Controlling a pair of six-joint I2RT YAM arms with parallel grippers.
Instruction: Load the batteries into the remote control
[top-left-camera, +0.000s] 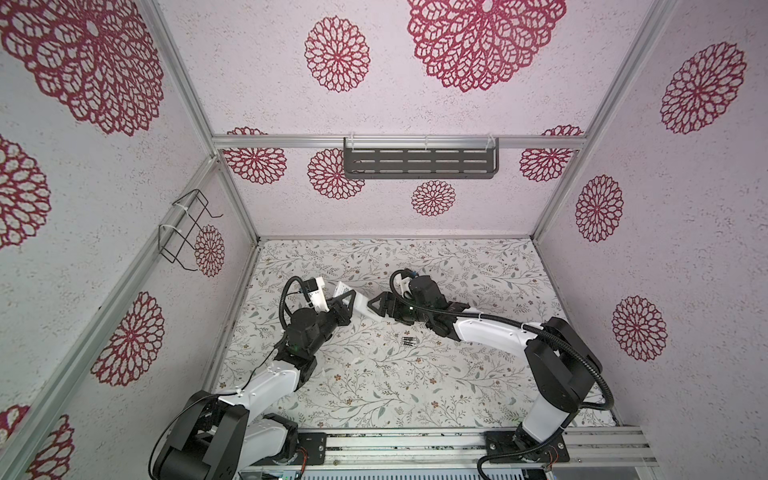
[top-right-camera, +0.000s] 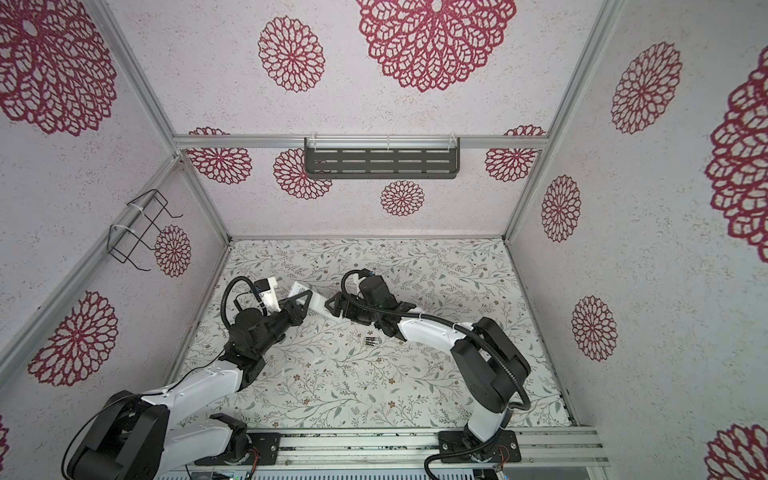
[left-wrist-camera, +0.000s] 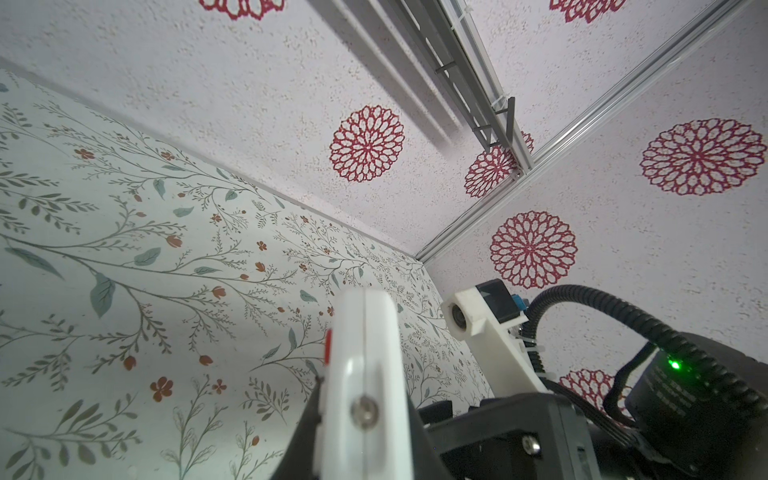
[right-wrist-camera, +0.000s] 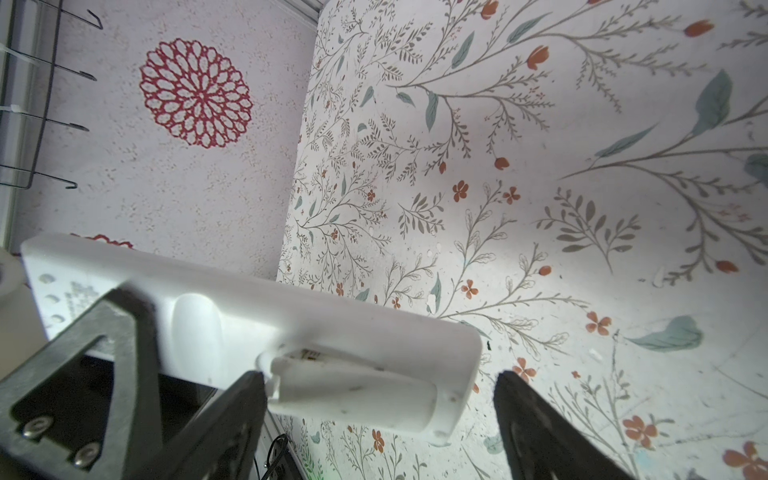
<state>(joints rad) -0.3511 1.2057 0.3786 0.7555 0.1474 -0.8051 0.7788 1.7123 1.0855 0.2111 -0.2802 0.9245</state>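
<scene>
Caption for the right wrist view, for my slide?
Left gripper clamps the remote; open right gripper straddles its other end.

So the remote control (top-left-camera: 360, 306) sits between the left gripper (top-left-camera: 347, 296) and right gripper (top-left-camera: 376, 306). The batteries (top-left-camera: 409, 342) lie on the worktop (top-left-camera: 457, 374) in front of it.
</scene>
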